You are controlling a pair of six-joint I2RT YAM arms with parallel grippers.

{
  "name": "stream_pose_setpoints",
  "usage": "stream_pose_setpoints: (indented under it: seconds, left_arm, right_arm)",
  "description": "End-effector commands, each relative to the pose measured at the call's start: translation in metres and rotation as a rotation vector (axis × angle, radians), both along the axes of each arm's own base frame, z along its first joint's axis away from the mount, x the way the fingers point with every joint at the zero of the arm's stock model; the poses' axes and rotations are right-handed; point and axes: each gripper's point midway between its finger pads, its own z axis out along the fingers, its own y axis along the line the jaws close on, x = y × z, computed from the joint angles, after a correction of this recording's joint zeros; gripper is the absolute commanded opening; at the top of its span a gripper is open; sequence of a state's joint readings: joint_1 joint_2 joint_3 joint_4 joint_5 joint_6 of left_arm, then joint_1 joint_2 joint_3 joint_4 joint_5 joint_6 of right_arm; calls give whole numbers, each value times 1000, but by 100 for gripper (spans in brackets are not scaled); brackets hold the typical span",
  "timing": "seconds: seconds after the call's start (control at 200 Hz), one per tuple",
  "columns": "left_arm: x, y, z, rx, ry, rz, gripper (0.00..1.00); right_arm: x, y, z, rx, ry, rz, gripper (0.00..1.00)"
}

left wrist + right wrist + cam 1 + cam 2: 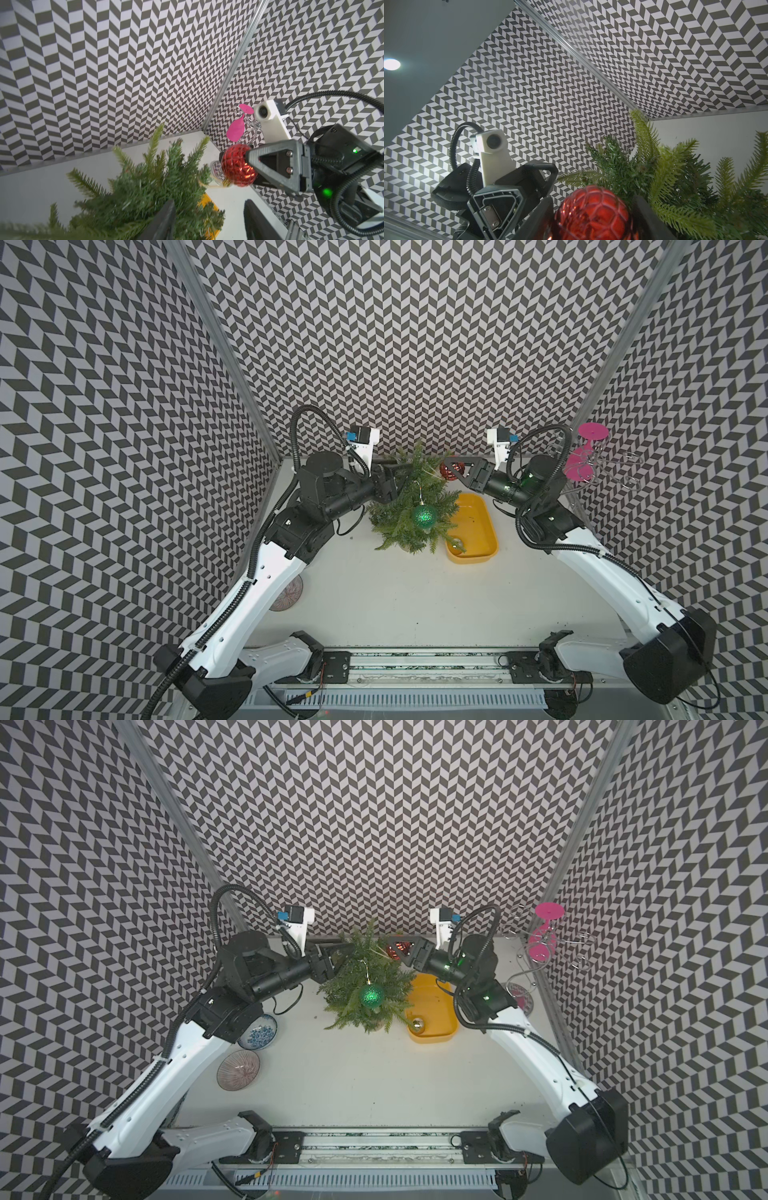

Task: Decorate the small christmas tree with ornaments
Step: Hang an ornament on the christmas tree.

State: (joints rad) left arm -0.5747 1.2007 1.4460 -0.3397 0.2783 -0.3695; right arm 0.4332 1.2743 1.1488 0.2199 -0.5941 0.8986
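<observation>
The small christmas tree (pixel 409 506) stands upright near the back of the desk (pixel 395 593), between the two arms. In both top views we see a green ornament (pixel 424 516) hanging by a thin hanger on the tree's near side. Just beside the tree, on the robot's right, lies a yellow tray (pixel 480 510). It holds a gold ornament (pixel 457 544) at its near end, partly under a branch. The right hand (pixel 454 468) is clamped on a red ornament (pixel 446 472), held at the tree's far right edge. The left hand (pixel 405 475) reaches into the foliage from the opposite side. In a top view, a blue-patterned bowl (pixel 258 1033) and a ribbed pink bowl (pixel 239 1069) sit on the desk by the left arm.

In the left wrist view, we see the left hand's two fingers (pixel 164 220) standing apart, with tree needles against one of them. Beyond the tree, the right hand grips the red ornament.

In the right wrist view, the red ornament sits squeezed between the right hand's fingers (pixel 544 218), with the branches just beside it.
</observation>
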Motion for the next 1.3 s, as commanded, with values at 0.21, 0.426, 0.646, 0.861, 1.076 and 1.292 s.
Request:
stream_pose_setpoints:
  seconds: [0.21,0.426,0.646,0.861,1.076,1.292]
  left_arm:
    - [17,-36,2,142,10,28,49]
    - [26,-45,-13,204,54,53,46]
    - [31,-44,-18,209,60,78,40]
    - [33,-48,-20,210,56,70,30]
    - [35,-49,-26,219,68,67,30]
    - [36,-48,-31,222,72,77,33]
  right_arm:
    - [-12,-6,19,68,-64,15,58]
    - [-12,-5,16,77,-58,19,59]
    - [-13,-6,15,82,-63,22,59]
    - [-13,-6,11,85,-54,22,58]
    - [-13,-5,13,85,-58,24,59]
    - [-13,-5,11,84,-55,24,59]
